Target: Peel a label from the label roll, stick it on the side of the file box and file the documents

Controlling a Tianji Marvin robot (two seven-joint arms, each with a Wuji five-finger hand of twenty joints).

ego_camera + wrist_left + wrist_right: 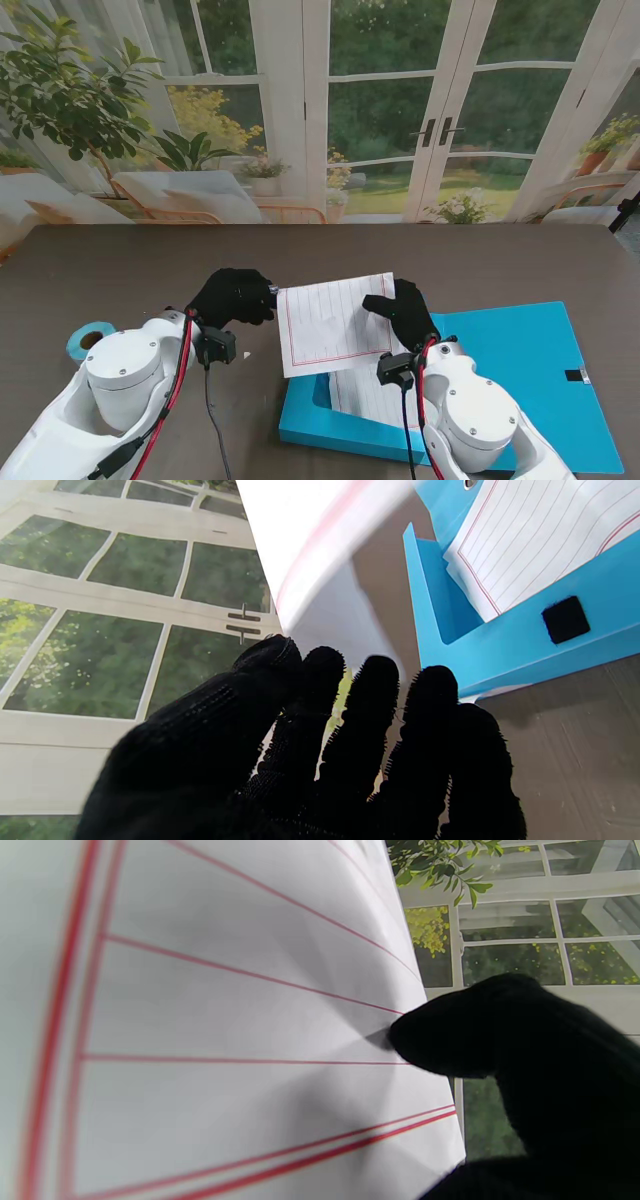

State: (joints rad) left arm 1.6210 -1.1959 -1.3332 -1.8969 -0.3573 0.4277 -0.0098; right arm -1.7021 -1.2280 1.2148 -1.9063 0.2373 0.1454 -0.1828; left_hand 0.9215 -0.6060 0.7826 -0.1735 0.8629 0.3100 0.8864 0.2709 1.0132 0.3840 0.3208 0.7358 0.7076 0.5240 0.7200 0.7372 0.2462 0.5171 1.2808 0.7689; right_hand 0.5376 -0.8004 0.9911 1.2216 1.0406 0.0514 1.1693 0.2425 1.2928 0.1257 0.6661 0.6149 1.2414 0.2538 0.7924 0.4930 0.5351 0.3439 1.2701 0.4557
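between my two hands hangs a ruled sheet [335, 325], lifted over the open blue file box [520, 390] on the tabletop [120, 270]. my left hand [235, 297] pinches its left edge, my right hand [405, 312] its right edge. more sheets [372, 398] lie in the box. the label roll [90, 340] sits left of my left arm.

Red-ruled white sheet [335, 322], blue file box [520, 375]

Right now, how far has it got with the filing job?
Partly done: the blue box lies open with lined pages already inside. In hand: the left hand and right hand hold a sheet over it. Left: lowering that sheet in. I cannot see a label on the box; the roll sits at the left.
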